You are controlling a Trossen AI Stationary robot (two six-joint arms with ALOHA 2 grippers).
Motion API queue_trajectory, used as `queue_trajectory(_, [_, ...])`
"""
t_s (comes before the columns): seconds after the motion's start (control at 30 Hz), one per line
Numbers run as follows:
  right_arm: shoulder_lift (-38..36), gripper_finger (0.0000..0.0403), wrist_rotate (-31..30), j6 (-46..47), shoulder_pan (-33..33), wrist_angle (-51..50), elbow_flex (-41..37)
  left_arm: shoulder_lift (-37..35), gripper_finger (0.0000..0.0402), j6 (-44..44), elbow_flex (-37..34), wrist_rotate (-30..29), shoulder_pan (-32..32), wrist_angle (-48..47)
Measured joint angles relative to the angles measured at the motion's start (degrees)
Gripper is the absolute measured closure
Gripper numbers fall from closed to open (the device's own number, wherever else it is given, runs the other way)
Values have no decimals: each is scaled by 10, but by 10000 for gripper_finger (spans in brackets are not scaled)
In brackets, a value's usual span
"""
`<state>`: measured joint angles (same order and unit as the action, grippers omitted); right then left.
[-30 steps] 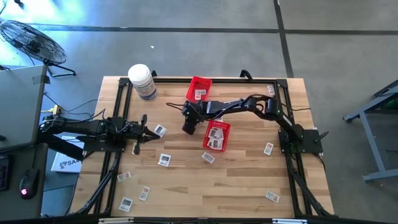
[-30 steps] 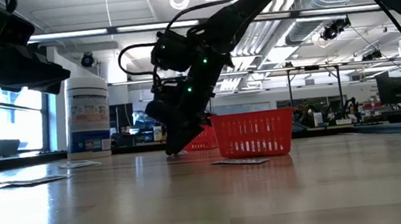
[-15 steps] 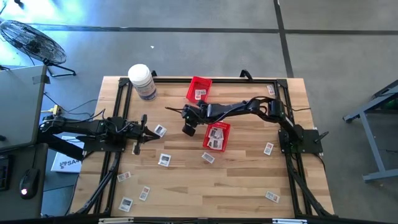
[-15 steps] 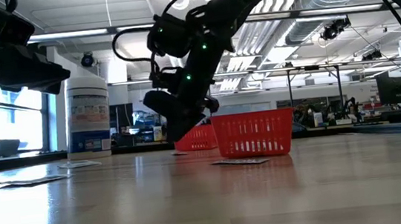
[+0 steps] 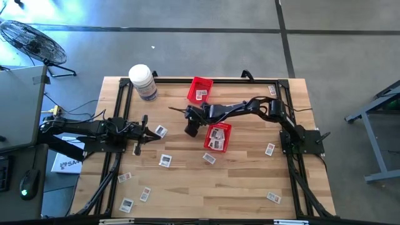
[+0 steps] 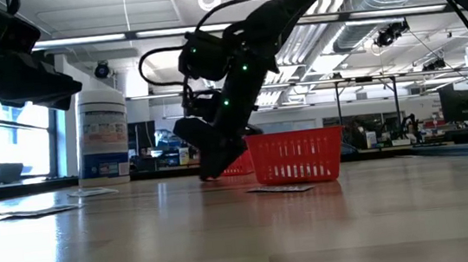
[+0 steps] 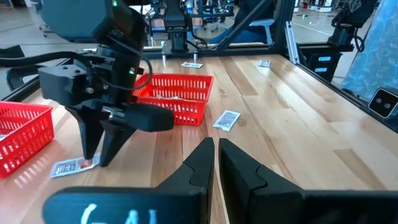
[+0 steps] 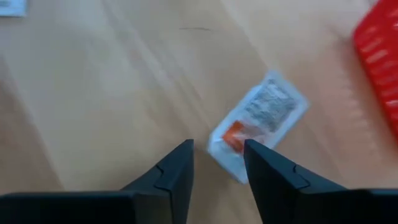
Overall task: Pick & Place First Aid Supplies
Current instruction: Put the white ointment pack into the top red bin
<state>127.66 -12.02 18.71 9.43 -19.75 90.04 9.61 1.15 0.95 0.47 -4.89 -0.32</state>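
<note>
Setting: a wooden bench with a black frame, on a grey concrete floor; the low view looks into a workshop hall with ceiling ducts and strip lights.

Far left, off the bench: a floor fan.

Left side of the bench: my left gripper, waiting well above the wood, its jaws pressed together with nothing between them. A white jar with a label stands upright near the back left corner. Loose packets lie flat here: one just beside my left jaws, one nearer the front, and three more scattered toward the front left corner.

Centre: my right gripper, tilted down close to the wood between the two baskets, jaws parted with a clear gap. A packet, white with dark print and an orange patch, lies flat on the bench just ahead of the fingertips; it seems free of the jaws, though the picture is smeared. A red mesh basket sits toward the back with a packet in it; a second red mesh basket sits just right of my right gripper and holds several packets. One packet lies just in front of it.

Right side: single packets near the back corner, mid edge and front.
</note>
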Motion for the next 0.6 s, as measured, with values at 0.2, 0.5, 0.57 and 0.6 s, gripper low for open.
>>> queue_trajectory(0.2, [0, 263, 0, -17, 0, 11, 0, 0, 380, 0, 0, 0, 0, 0])
queue_trajectory(0.5, [-2, 263, 1, -57, 2, 32, 0, 0, 380, 0, 0, 0, 0, 0])
queue_trajectory(0.57, [0, 262, 4, -70, 3, 41, 0, 0, 380, 0, 0, 0, 0, 0])
queue_trajectory(0.6, [1, 262, 4, -73, 3, 46, 0, 0, 380, 0, 0, 0, 0, 0])
